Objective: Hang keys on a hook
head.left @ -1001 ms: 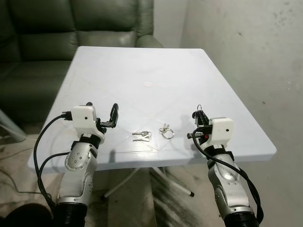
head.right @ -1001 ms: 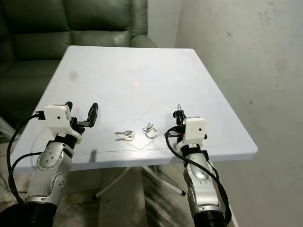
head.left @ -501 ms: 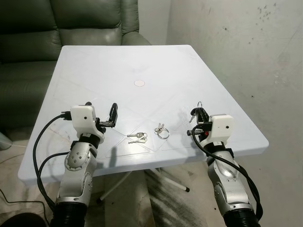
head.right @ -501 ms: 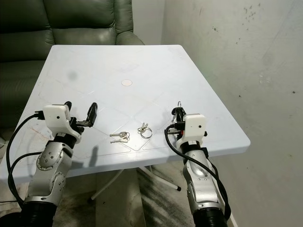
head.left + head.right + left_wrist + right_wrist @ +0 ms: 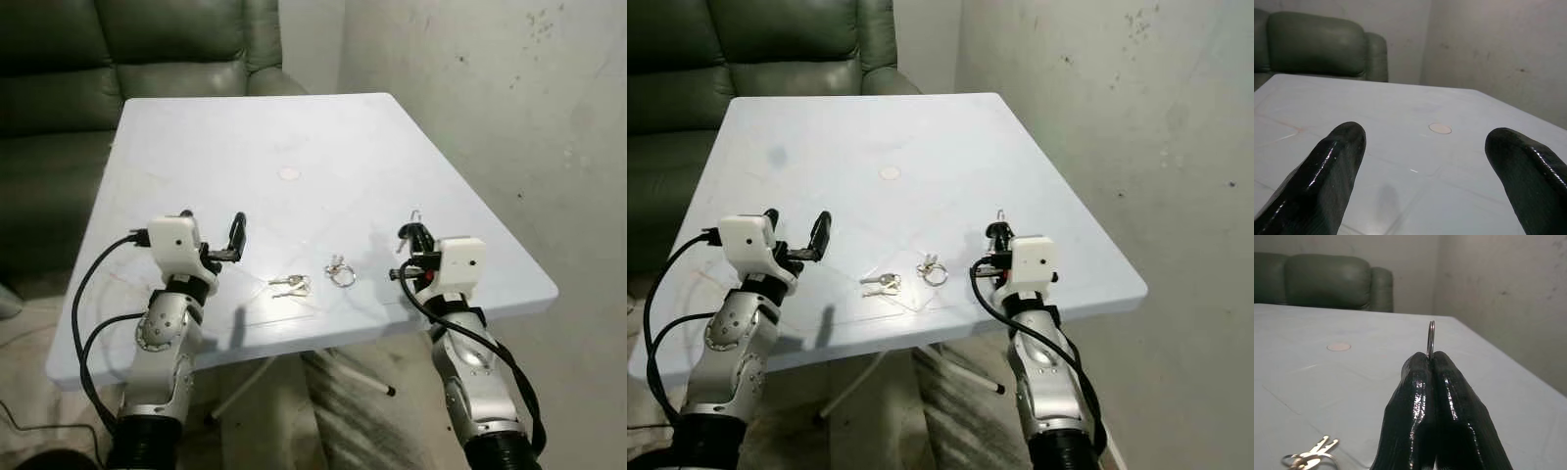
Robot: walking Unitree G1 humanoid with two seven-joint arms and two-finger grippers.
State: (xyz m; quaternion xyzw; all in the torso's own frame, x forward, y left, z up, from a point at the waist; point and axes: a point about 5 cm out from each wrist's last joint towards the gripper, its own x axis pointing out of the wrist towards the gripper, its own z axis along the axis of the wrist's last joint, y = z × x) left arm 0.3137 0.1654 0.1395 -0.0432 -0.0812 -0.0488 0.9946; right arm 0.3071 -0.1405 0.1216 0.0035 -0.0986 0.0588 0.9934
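The right gripper [image 5: 1431,363] has its two black fingers pressed tight together on a thin silver key ring [image 5: 1431,339], which stands edge-up above the fingertips, just over the near right part of the white plastic folding table [image 5: 294,127]. Two more sets lie on the table between the arms: a pair of small silver keys [image 5: 291,285] and, just beside them toward the right arm, a silver ring with short keys [image 5: 341,273]. The left gripper [image 5: 211,235] hovers over the near left of the table with its fingers spread wide and nothing between them. A dark green leather sofa [image 5: 147,49] stands behind the table, and a bare grey wall [image 5: 490,98] rises to the right; no hook can be made out on it. The main risk is judged to be the grip itself: only a narrow arc of the ring is pinched, so a turn or a jolt while walking could let it slip or swivel out. Anything dangling below the fingers is hidden, and could swing and snag at the hook.
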